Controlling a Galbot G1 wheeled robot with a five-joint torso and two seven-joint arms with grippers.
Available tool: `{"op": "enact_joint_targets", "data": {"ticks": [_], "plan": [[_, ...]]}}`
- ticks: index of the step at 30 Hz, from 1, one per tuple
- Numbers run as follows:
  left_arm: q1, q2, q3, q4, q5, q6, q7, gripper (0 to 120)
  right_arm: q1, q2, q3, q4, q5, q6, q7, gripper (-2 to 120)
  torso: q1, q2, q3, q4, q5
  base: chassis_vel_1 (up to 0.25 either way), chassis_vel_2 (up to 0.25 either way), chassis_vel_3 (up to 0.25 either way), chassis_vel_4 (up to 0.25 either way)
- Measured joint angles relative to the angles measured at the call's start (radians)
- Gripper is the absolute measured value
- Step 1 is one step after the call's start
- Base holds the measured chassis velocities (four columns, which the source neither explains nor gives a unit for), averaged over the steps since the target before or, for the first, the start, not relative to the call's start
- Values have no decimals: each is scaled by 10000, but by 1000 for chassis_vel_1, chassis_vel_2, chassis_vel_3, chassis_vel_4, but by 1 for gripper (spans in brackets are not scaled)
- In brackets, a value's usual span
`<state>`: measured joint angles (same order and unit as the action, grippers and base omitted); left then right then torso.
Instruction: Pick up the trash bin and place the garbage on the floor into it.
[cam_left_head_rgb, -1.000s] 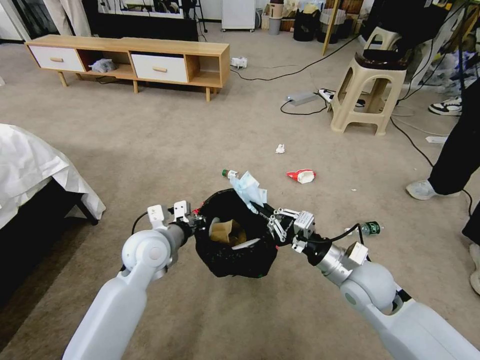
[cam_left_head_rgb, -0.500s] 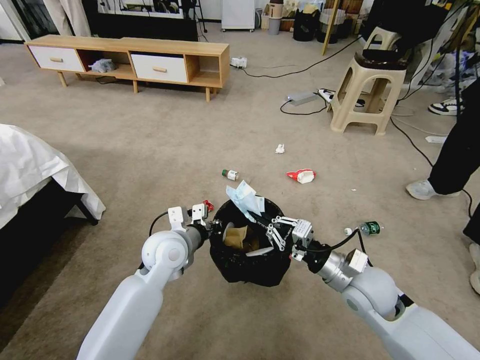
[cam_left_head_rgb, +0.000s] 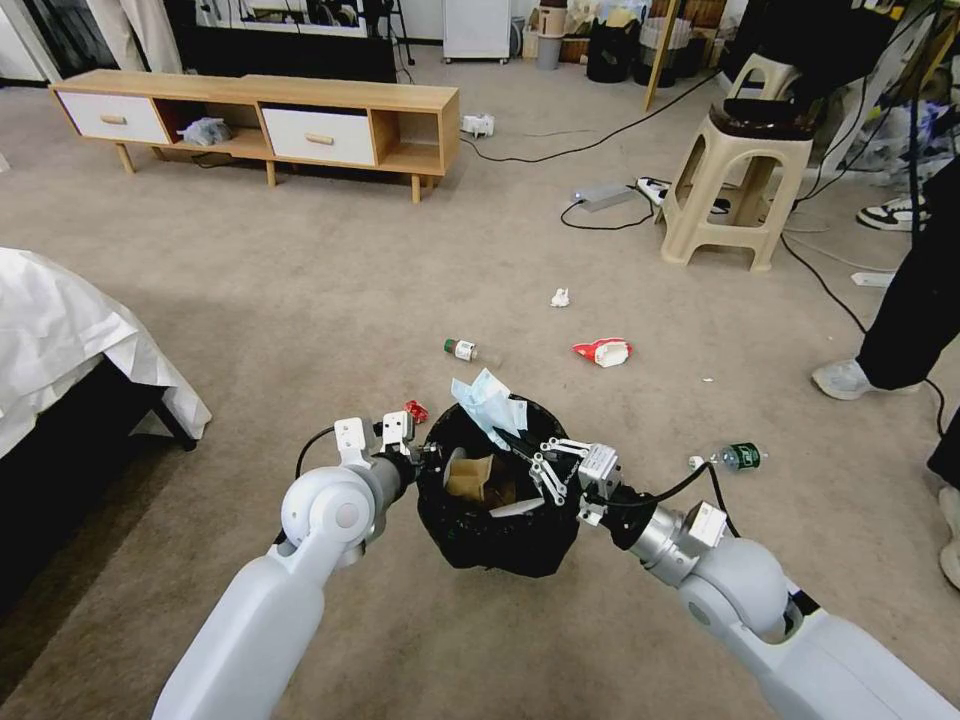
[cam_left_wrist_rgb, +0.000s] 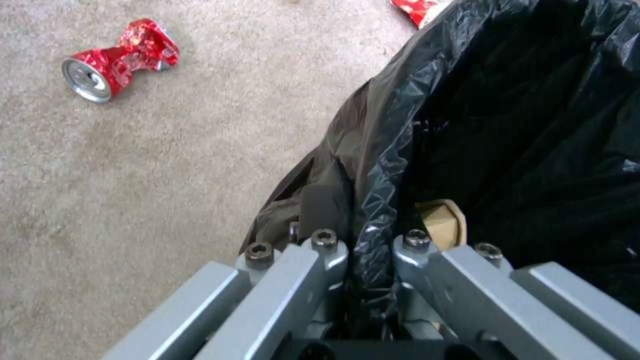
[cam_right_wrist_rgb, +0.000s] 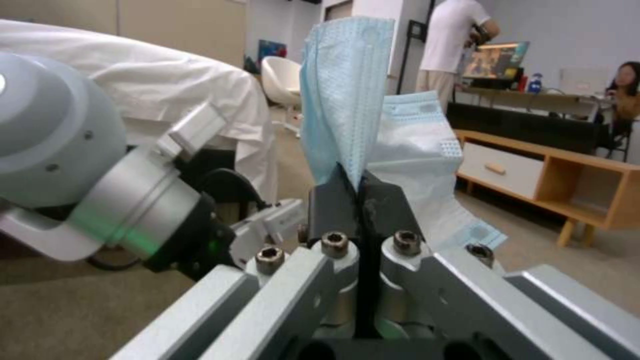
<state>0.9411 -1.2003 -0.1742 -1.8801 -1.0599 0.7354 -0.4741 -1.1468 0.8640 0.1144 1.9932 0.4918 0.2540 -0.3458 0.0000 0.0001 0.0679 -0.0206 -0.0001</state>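
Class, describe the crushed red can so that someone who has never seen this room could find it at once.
Start at the trash bin, the black-bagged one that the robot's left hand grips by the rim. The crushed red can lies on the carpet just beyond that hand. It is pinched at the middle with a silver end, unlike the flat red-and-white wrapper farther off.

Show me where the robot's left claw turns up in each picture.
Head view: left gripper, lower centre, clamped on the trash bin's left rim.
Left wrist view: bottom centre, pinching the bin's bag.
Right wrist view: left of centre, behind the right gripper holding a blue mask.
Shared landmark: that mask, above the bin in the head view.
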Motion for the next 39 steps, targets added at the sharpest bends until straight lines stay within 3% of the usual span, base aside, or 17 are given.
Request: {"op": "enact_joint_targets", "data": {"ticks": [4,7,10,12,16,18,22,24,30,39], "plan": [[-32,-5,-2,0,0,0,5,0,36,65,-35,-55,-93,-44,349,0,0,0,0,0,1,0,0,0,0],[-64,-2,18,-3,-5,-1,12,0,62,124,-47,-64,-163,-137,607,15,0,0,0,0,0,0,0,0,0],[-70,4,18,-3,-6,0,15,0,69,132,-49,-80,-176,-155,650,19,0,0,0,-1,0,0,0,0,0],[-80,22,18,-3,-5,-1,30,0,83,156,-77,-132,-219,-171,715,32,0,0,0,0,0,0,0,0,0],[-82,56,7,-4,-7,-1,64,0,126,194,-138,-175,-247,-187,780,42,0,0,0,-1,0,0,0,0,0],[-86,97,-29,-15,-12,0,93,0,212,227,-215,-201,-248,-226,842,56,0,0,0,0,0,0,0,0,0],[-86,116,-46,-16,-15,0,107,0,250,239,-234,-219,-248,-251,868,64,0,0,0,0,0,0,0,0,0],[-106,124,-56,9,-14,0,125,0,273,246,-250,-232,-245,-274,885,77,0,0,0,0,0,0,0,0,0],[-208,60,-78,189,98,0,141,0,292,265,-257,-252,-242,-276,888,98,0,0,0,0,0,0,0,0,0],[-266,-36,-180,298,211,0,133,0,420,267,-26,0,-116,-285,952,100,0,0,0,0,0,0,0,0,0]]}}
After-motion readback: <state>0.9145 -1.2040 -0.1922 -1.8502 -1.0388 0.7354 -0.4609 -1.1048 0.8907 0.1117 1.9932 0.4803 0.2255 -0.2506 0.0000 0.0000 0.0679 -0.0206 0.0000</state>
